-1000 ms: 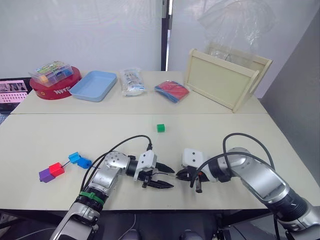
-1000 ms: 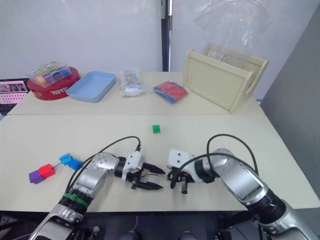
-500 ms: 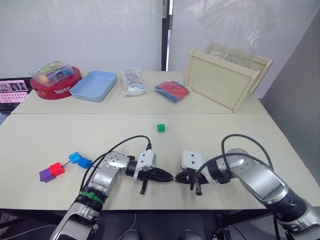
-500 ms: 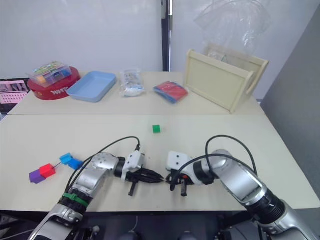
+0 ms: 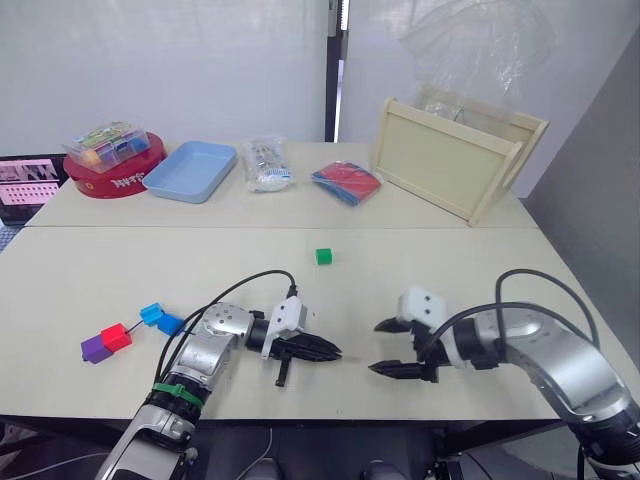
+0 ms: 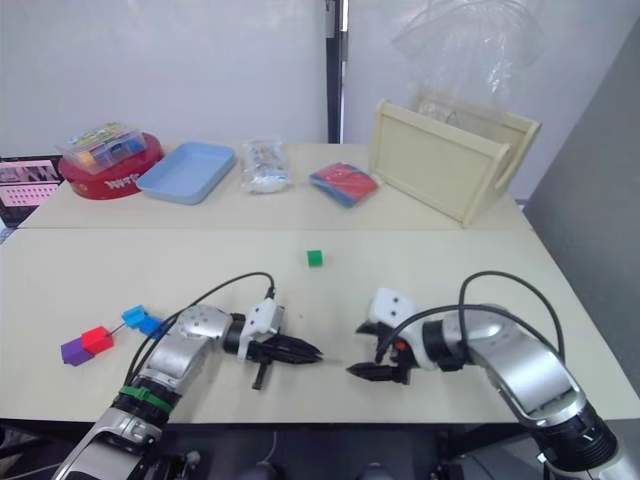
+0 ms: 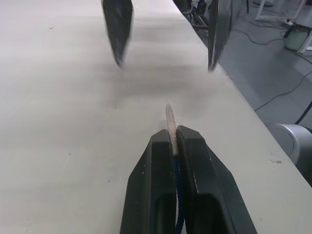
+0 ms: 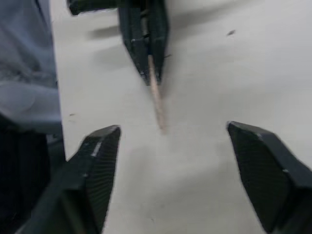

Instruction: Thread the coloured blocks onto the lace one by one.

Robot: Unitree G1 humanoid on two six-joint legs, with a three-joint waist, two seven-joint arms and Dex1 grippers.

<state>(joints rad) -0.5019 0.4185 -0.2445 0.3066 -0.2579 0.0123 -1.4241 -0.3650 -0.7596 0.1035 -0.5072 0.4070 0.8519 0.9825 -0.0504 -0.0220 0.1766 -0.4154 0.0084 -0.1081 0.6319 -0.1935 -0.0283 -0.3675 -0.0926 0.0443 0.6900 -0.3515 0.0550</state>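
Observation:
My left gripper [image 5: 335, 352] lies low over the table near its front edge. It is shut on the lace [image 7: 177, 195], whose pale stiff tip [image 7: 169, 116] sticks out past the fingers. Facing it from the right, a short gap away, my right gripper [image 5: 383, 347] is open with nothing between its fingers [image 8: 100, 163]. The lace's tip [image 8: 157, 105] points into that gap. A green block [image 5: 322, 256] sits alone at mid-table. At the left lie the light blue [image 5: 151, 314], darker blue [image 5: 169, 324], red [image 5: 116, 337] and purple [image 5: 94, 349] blocks, close together.
Along the back of the table stand a red round tin [image 5: 112, 180] with a clear box of pieces on it, a light blue tray [image 5: 190, 170], a clear packet [image 5: 265, 165], a red and blue packet [image 5: 345, 182] and a wooden crate [image 5: 455, 160].
My left gripper closed on the lace's tip. My right gripper then opened and drew back to the right, away from the left one.

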